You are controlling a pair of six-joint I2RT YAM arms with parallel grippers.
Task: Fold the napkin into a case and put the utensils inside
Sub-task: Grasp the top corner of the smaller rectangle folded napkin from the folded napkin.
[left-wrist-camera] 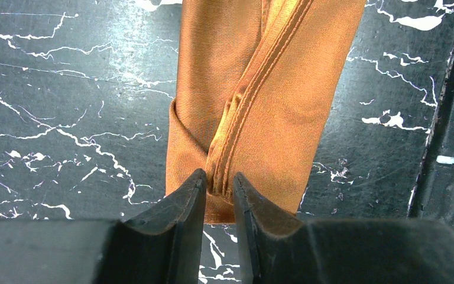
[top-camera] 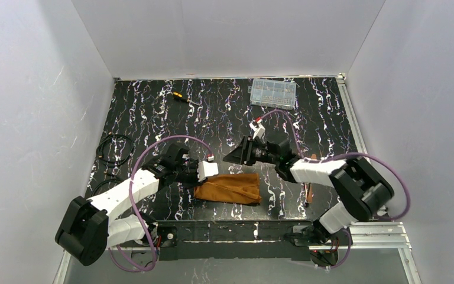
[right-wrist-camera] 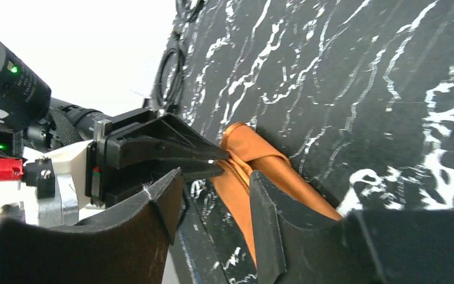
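- folded rust-orange napkin (top-camera: 229,188) lies flat at the near edge of the table (top-camera: 148,112).
- left gripper (left-wrist-camera: 220,184) stretches in low from the left, fingers pinching the napkin's seam ridge.
- right gripper (right-wrist-camera: 215,174) points leftward just above it, fingers spread.

utensils (top-camera: 309,194) mostly hidden behind right arm (top-camera: 322,168); napkin (left-wrist-camera: 260,89) top cropped

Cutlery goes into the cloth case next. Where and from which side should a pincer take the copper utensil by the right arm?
Probably the utensil is best gripped on its slim shaft, on the stretch that shows on the near side of the right arm, from straight above. It lies flat, with its long axis running near to far, so the grip closes left-right across it.
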